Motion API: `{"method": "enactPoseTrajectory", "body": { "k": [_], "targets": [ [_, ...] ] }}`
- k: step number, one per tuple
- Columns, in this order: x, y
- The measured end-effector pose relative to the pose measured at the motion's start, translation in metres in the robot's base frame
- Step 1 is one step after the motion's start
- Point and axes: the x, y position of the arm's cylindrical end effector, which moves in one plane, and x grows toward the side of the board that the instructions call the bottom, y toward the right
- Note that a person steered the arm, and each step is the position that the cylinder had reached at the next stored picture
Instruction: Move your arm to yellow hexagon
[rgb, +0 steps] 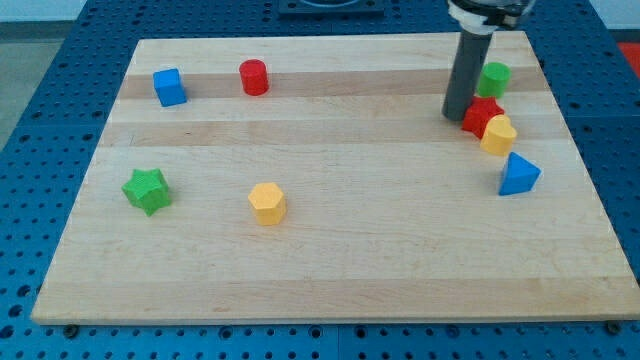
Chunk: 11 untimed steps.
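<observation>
The yellow hexagon (267, 203) lies on the wooden board (330, 260), left of centre toward the view's bottom. My tip (458, 115) is far from it, at the view's upper right. The tip stands just left of a red block (482, 115) and below-left of a green block (492, 78). A second yellow block (498, 135) touches the red block's lower right side.
A blue triangular block (518, 175) lies below the yellow block at the right. A blue cube (170, 87) and a red cylinder (254, 77) sit at the upper left. A green star (147, 190) lies at the left, left of the yellow hexagon.
</observation>
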Motion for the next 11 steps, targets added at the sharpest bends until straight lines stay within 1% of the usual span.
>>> {"method": "enactPoseTrajectory", "body": {
  "k": [1, 3, 4, 7, 8, 9, 10, 11],
  "targets": [
    [0.0, 0.02],
    [0.0, 0.015],
    [0.0, -0.013],
    [0.001, -0.156],
    [0.019, -0.21],
    [0.049, -0.275],
    [0.112, -0.315],
    [0.146, -0.316]
  ]
}}
